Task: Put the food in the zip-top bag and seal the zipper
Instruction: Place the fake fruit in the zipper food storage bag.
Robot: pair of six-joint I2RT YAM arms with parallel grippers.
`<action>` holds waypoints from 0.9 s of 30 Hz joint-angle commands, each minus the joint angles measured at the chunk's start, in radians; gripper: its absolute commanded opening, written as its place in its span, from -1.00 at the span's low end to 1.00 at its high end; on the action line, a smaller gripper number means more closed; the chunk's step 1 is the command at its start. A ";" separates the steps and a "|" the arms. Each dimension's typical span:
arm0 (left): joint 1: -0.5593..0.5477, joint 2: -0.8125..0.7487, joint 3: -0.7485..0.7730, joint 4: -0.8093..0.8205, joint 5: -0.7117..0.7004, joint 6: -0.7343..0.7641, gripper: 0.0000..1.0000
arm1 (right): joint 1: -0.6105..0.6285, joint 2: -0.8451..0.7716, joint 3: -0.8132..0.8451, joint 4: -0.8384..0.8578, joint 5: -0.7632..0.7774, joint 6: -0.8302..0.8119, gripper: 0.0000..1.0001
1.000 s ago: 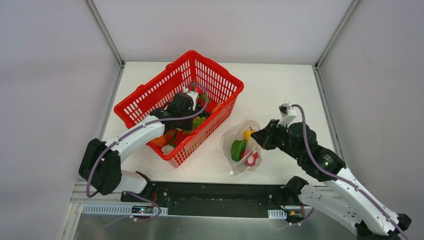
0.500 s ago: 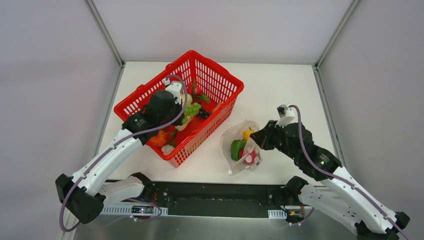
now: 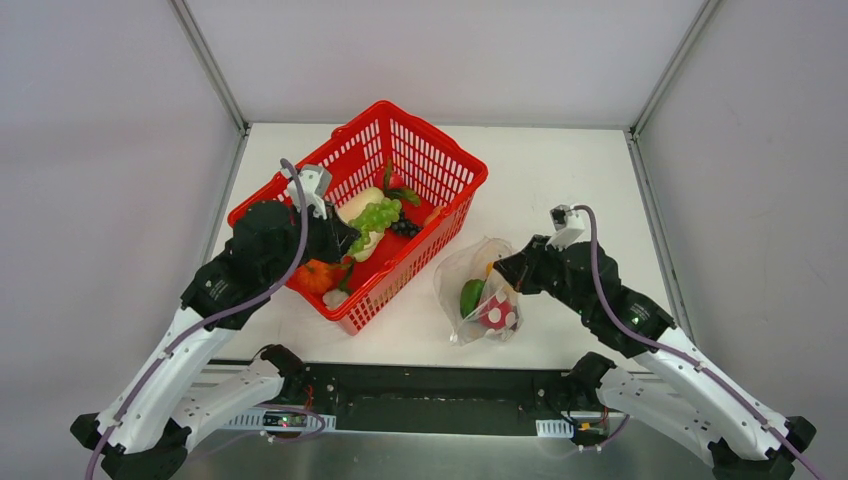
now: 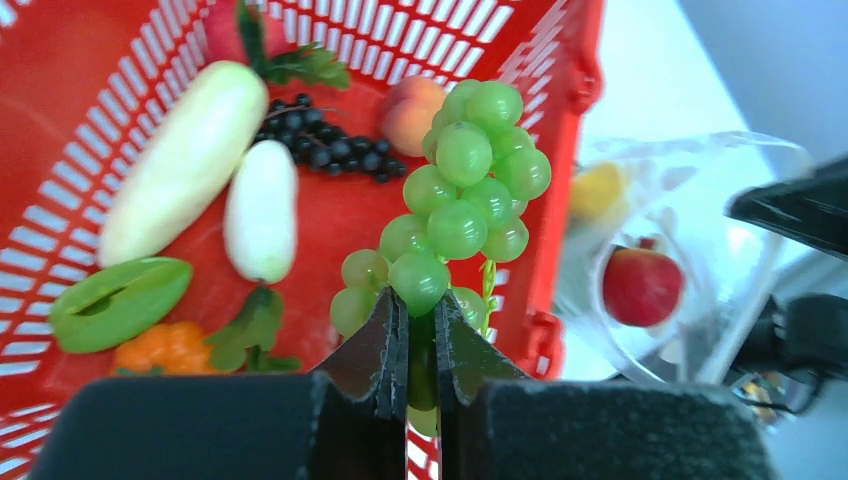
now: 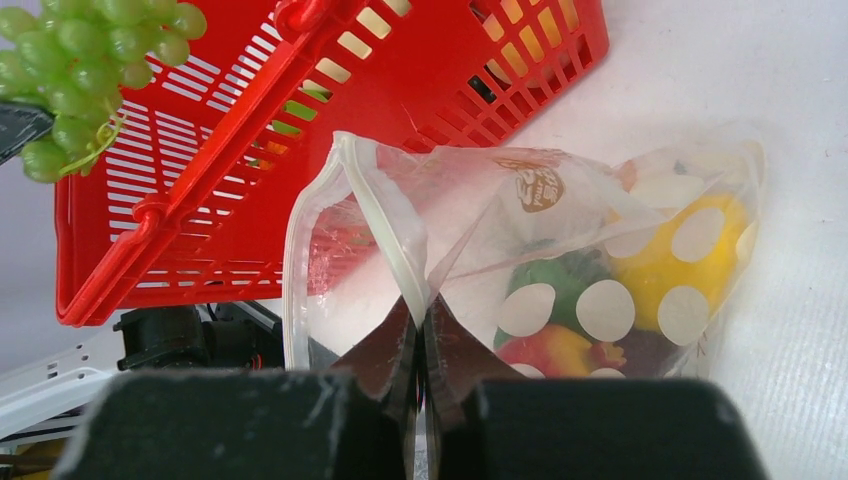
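— White table [image 3: 560, 180]; where's the bag [image 3: 458, 270]?
— Centre, at four o'clock from the basket [image 3: 440, 165]. Right gripper [image 5: 420, 318] is pinched tight on its rim by the zipper [image 5: 385, 225].
— Step?
— Loading food: left gripper [image 4: 421, 312] is clamped on the grapes [image 4: 465, 190] above the basket. Next, I'd say: swing toward three o'clock, over the bag's mouth, then release.

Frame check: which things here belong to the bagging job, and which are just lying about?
Job: green grapes, pinched in the left hand; zip-top bag, its edge pinched by the right hand; zipper; peach and dark grapes in the red basket.
Lying about: nothing. Also part of the job: the red basket itself; white radishes; flat green piece.
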 commanded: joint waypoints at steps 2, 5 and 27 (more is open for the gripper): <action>-0.066 -0.028 0.063 0.045 0.162 -0.072 -1.00 | 0.002 0.003 0.021 0.076 -0.006 0.014 -0.93; -0.143 -0.010 0.071 0.072 0.211 -0.088 -1.00 | 0.002 -0.006 0.010 0.079 -0.007 0.030 -0.94; -0.533 0.249 0.143 0.024 -0.112 -0.086 -1.00 | 0.002 -0.032 0.013 0.087 -0.083 0.070 -0.94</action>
